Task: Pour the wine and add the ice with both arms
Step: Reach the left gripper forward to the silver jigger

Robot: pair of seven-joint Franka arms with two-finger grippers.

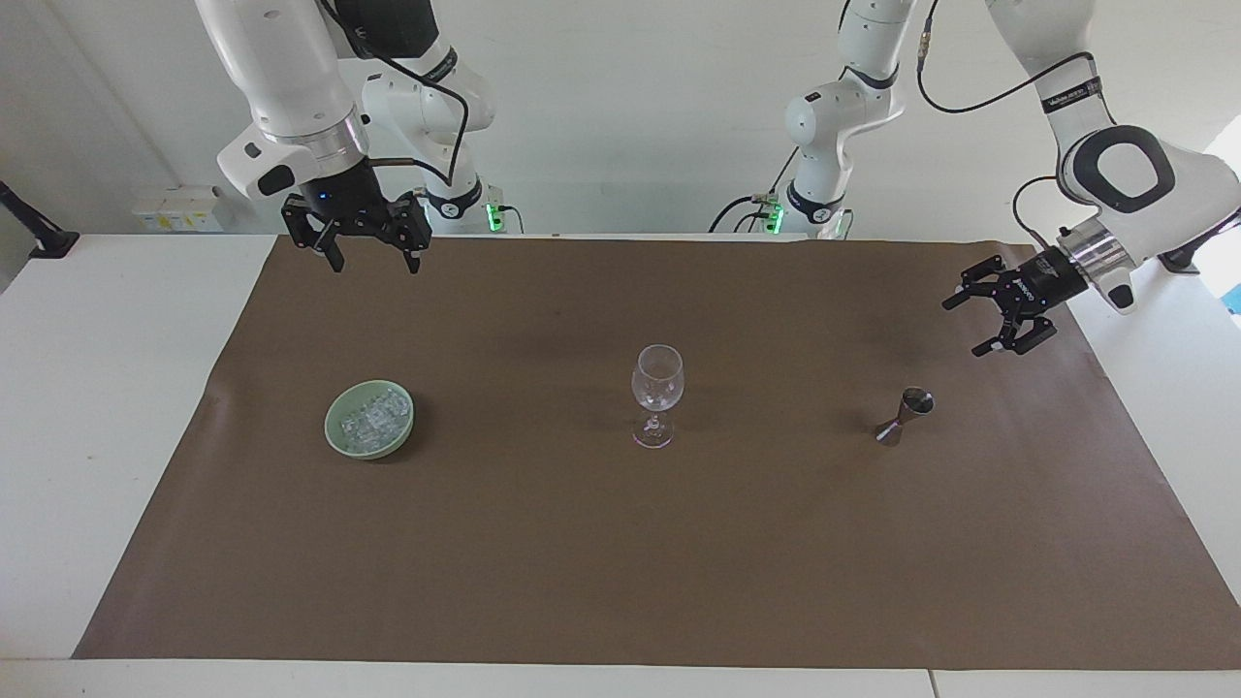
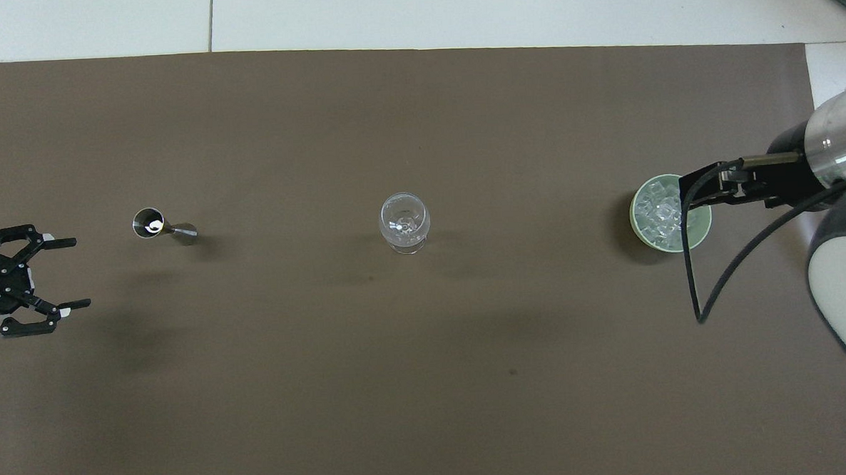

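A clear, empty wine glass point(image 1: 657, 386) point(image 2: 404, 220) stands upright mid-mat. Ice point(image 1: 376, 415) point(image 2: 661, 213) is heaped in a pale green bowl point(image 1: 332, 431) point(image 2: 636, 221) toward the right arm's end. A small steel jigger point(image 1: 905, 415) point(image 2: 162, 225) stands toward the left arm's end; no wine shows anywhere. My left gripper point(image 1: 967, 328) point(image 2: 80, 273) hangs open and empty over the mat beside the jigger, apart from it. My right gripper point(image 1: 375, 264) point(image 2: 706, 188) is raised high, open and empty, fingers down, above the bowl.
A brown mat point(image 1: 620, 562) point(image 2: 429, 380) covers most of the white table point(image 1: 107, 407). A black clamp point(image 1: 39, 237) sits at the table's edge at the right arm's end. The right arm's black cable point(image 2: 696, 283) loops down beside the bowl.
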